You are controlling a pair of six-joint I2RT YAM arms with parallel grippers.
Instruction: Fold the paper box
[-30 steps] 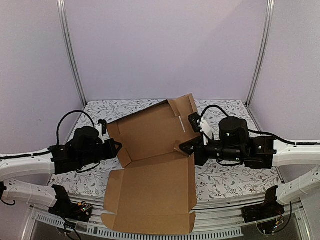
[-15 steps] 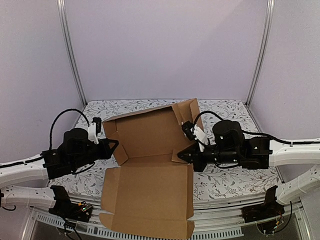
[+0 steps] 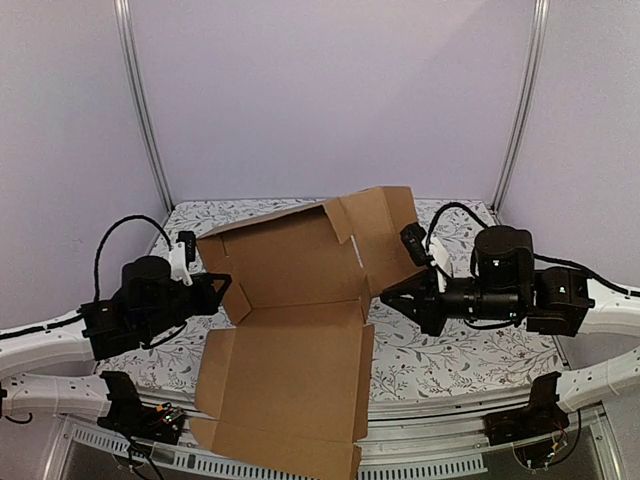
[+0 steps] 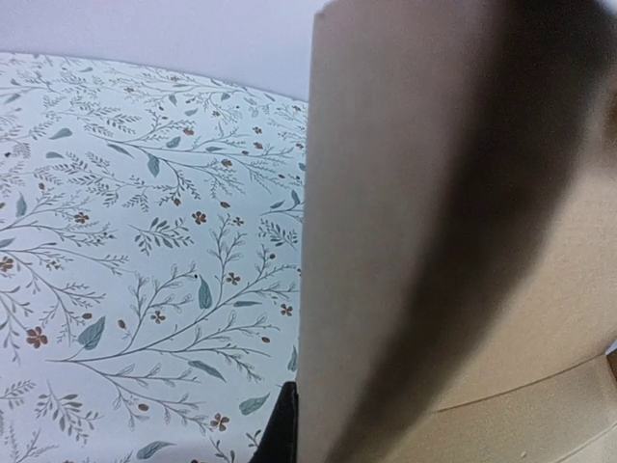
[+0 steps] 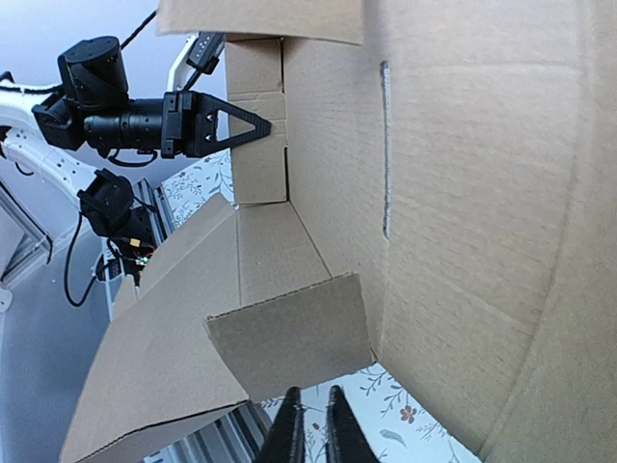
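A floral-patterned tabletop (image 3: 440,352) is carrying the paper box (image 3: 290,350). The box's flat front panel is overhanging the near edge.

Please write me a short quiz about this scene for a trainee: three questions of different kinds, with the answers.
1. True or false: the paper box lies fully flat on the table.
2. The table's cover shows: A stripes, B leaves and flowers, C squares.
3. Which claw is at the small flap by the left end of the raised panel?
Key: 1 false, the raised panel stands up; 2 B; 3 the left claw.
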